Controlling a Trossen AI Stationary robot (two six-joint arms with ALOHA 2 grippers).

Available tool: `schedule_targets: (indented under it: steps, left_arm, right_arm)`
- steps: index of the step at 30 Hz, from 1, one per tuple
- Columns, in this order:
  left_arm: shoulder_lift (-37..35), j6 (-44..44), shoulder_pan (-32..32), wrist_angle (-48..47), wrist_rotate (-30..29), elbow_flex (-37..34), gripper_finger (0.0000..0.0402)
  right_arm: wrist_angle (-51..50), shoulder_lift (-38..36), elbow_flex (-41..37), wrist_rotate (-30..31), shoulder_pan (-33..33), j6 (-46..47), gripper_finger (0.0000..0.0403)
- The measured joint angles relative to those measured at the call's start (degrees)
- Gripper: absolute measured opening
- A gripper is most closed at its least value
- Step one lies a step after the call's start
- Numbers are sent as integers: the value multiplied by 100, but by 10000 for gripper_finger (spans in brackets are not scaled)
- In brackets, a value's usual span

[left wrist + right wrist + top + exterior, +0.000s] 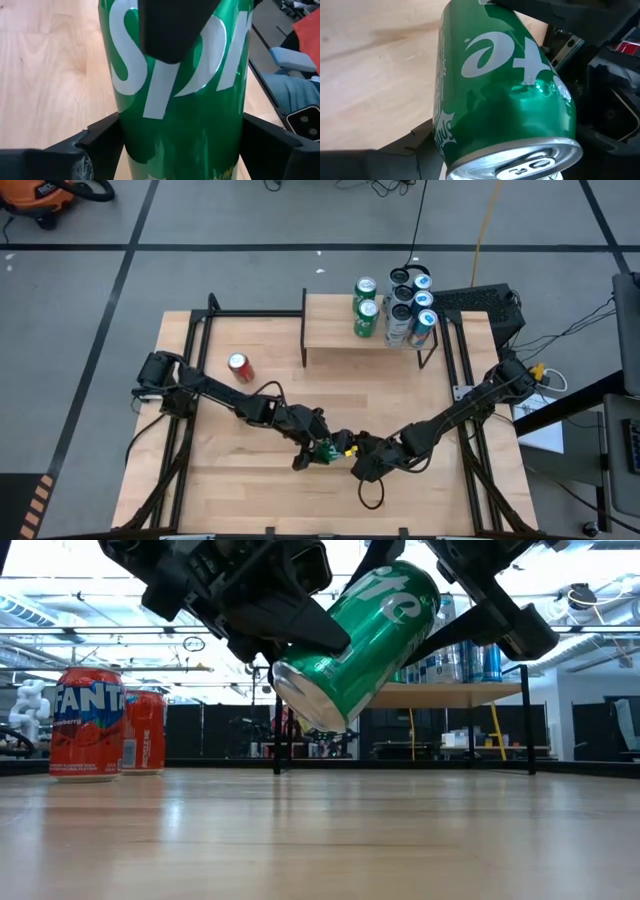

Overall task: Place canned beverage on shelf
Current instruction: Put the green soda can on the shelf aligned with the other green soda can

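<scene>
Both of my end effectors met at the near middle of the wooden surface point(250, 480), each gripping the same green Sprite can point(360, 645). My left end effector point(318, 448) clasped its lower body and my right end effector point(362, 452) its top end. The can hung tilted, clear above the surface. At the far edge, the shelf point(330, 330) carried two green cans point(366, 307) and several blue-and-white cans point(412, 305). Well apart, toward the left, a red Fanta can point(240, 367) stood on the surface.
</scene>
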Motion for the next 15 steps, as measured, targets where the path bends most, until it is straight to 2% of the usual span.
schedule_targets:
  steps: [4,10,13,15]
  left_arm:
    - [2,87,29,43,30,0,323]
    - [17,506,14,65,-168,-2,281]
    - [17,589,12,78,-328,-2,280]
    - [16,657,1,86,-522,-2,280]
  right_arm:
    - [-2,0,0,84,0,-58,291]
    - [40,-15,13,251,-10,495,326]
    - [13,-15,13,480,-15,1101,342]
    - [-54,-15,13,849,-13,1904,349]
